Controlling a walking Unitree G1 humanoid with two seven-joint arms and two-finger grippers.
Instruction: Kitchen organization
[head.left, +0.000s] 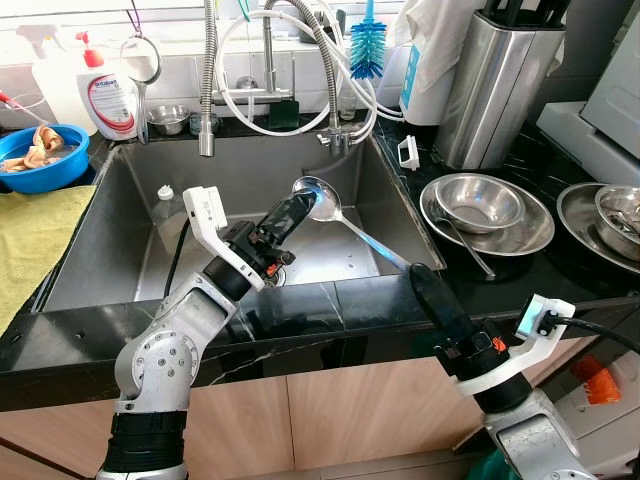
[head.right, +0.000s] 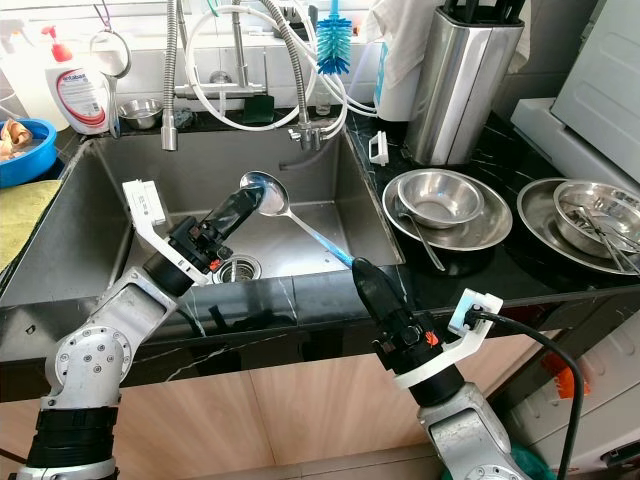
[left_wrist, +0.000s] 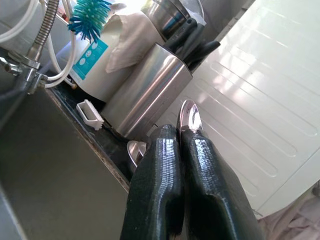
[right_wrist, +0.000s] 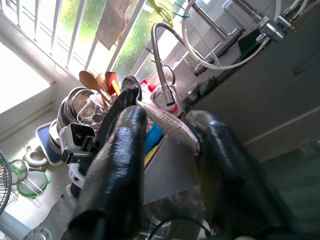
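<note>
While the ladle (head.left: 345, 220) spans the sink (head.left: 120, 240), its bowl sits at the tips of the left end effector (head.left: 300, 205) and its handle runs down to the right end effector (head.left: 418, 280) at the front tabletop (head.left: 330, 300) edge. The left fingers (left_wrist: 165, 190) are pressed narrow on the bowl's rim. The right fingers (right_wrist: 120, 165) stand apart with the flat handle between them; whether they truly bear on it is hard to say. Polished steel like this is stiff and light but slick, probably wet, and bowl-heavy, so it will swing if held by one end. The flat handle gives the surer hold, taken across its broad faces near the middle.
</note>
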